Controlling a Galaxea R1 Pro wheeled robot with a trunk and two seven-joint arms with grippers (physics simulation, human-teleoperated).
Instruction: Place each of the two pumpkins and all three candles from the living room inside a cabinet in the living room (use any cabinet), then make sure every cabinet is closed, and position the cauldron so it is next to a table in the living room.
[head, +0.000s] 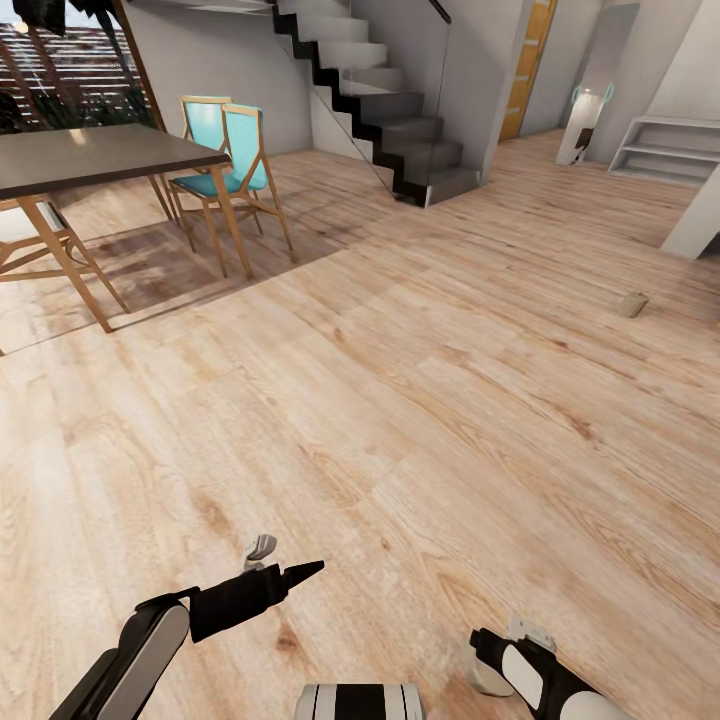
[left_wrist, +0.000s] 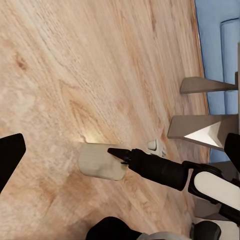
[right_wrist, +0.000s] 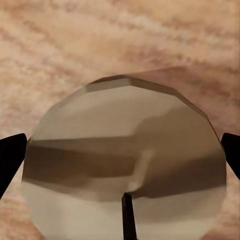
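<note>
A stubby beige candle (head: 488, 681) is held in my right gripper over the wooden floor. In the right wrist view the candle's top (right_wrist: 125, 150) with its dark wick sits between the two black fingertips (right_wrist: 10, 160), which stand wide apart at the picture's edges, and this gripper is closed on it. The left wrist view shows the same candle (left_wrist: 100, 161) with one right finger (left_wrist: 150, 167) against its side. A second candle (head: 633, 303) stands far off on the floor at the right. My left gripper (head: 281, 560) hangs open over bare floor, holding nothing.
A dark dining table (head: 90, 155) with wooden chairs, two with teal seats (head: 225, 150), stands at the back left. Stairs (head: 400, 120) rise at the back centre, white shelves (head: 665, 150) at the back right. Blue furniture on grey wedge legs (left_wrist: 200, 131) is near my arms.
</note>
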